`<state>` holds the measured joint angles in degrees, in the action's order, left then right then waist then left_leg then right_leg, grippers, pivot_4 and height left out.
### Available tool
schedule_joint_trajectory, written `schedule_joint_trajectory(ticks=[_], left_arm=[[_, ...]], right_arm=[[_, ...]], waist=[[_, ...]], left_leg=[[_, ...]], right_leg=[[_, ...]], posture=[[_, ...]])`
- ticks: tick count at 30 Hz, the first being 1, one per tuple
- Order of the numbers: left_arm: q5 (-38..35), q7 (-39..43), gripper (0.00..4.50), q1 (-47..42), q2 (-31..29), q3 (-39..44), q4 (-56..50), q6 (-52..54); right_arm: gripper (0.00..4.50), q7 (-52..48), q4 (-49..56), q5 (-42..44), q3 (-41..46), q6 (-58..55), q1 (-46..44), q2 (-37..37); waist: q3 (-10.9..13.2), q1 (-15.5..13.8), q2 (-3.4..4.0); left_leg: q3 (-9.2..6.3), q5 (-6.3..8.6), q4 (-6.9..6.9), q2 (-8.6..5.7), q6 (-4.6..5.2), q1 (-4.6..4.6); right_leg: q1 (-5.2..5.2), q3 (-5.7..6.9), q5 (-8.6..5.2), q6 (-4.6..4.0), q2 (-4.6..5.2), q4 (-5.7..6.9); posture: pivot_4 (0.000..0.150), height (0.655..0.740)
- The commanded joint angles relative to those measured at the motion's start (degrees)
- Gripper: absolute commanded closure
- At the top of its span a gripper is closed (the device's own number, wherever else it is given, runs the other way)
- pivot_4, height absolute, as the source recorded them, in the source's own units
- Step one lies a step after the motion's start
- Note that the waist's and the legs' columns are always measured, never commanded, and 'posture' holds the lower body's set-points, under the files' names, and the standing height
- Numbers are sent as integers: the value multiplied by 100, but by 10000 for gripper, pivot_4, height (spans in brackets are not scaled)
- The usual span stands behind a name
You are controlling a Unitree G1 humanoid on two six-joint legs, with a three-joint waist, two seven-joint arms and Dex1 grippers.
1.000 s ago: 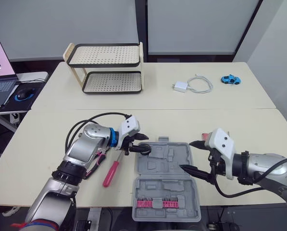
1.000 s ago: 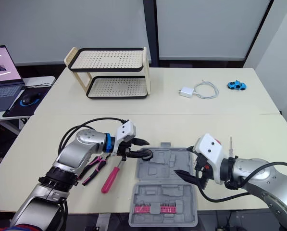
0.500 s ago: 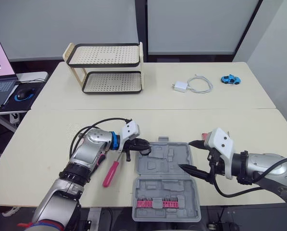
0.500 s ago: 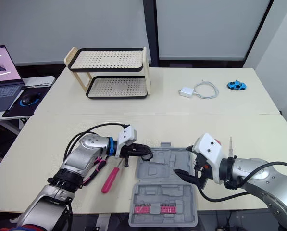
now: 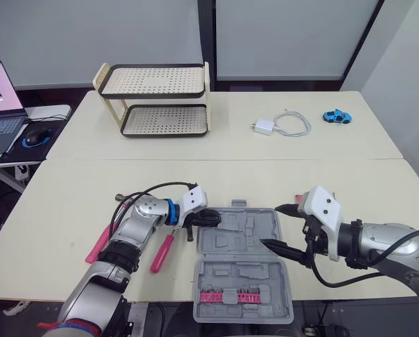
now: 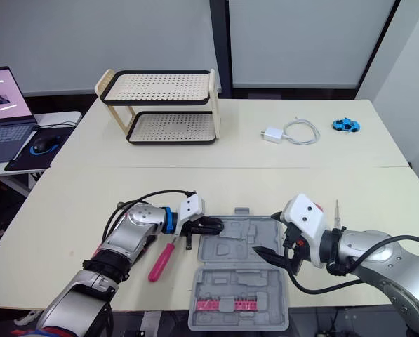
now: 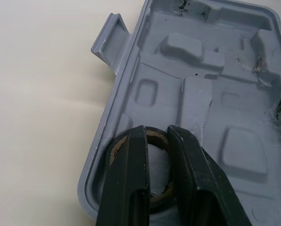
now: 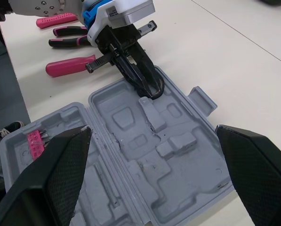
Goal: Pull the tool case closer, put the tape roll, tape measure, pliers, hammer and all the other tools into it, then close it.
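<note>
We judge the small black tape roll with brown cardboard core (image 7: 116, 147) light, rigid and smooth-sided; take it across the ring wall. The left gripper (image 5: 208, 217) is shut over it at the left corner of the open grey moulded plastic tool case (image 5: 245, 242). The right gripper (image 5: 271, 225) hangs spread at the case's right edge.

Tape roll (image 5: 211, 218) lower, into tool case (image 5: 245, 243)

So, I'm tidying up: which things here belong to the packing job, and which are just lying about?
Job: tool case, tape roll under the left gripper, pink-handled tool beside the case, pliers, pink bit set in the case.
Lying about: two-tier rack, charger with cable, blue toy car, laptop, mouse.
</note>
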<state>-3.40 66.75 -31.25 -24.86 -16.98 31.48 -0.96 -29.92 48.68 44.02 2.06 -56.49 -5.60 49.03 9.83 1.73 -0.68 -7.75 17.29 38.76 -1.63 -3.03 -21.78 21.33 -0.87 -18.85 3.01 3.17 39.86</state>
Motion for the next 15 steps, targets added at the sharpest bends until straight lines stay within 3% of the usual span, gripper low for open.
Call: schedule_joint_trajectory(ticks=[1,8,12,15], left_arm=[[90,-26,38056,16,35,3,144,57],[-454,160,38056,-53,-219,442,-729,600],[-1037,252,38056,-9,-612,925,-1752,1466],[-1396,-49,38056,43,-1198,1724,-2200,2088]], right_arm=[[0,-5,219,35,95,83,-59,10],[0,-43,241,130,230,151,-197,-15],[0,-8,304,456,489,112,-316,-86],[0,134,292,754,1167,146,-331,-64]], waist=[[-1,1,0],[0,12,-1],[1,18,-1],[2,17,0]], left_leg=[[0,0,0,0,0,0],[0,0,0,0,0,-2],[-1,0,-2,22,0,-4],[0,0,-3,27,0,-4]], right_leg=[[0,0,0,0,0,0],[3,-1,0,0,-1,1],[7,0,0,0,-2,1],[7,-2,0,0,-1,-1]], posture=[[1500,7400],[1500,7400],[1500,7400],[1500,7400]])
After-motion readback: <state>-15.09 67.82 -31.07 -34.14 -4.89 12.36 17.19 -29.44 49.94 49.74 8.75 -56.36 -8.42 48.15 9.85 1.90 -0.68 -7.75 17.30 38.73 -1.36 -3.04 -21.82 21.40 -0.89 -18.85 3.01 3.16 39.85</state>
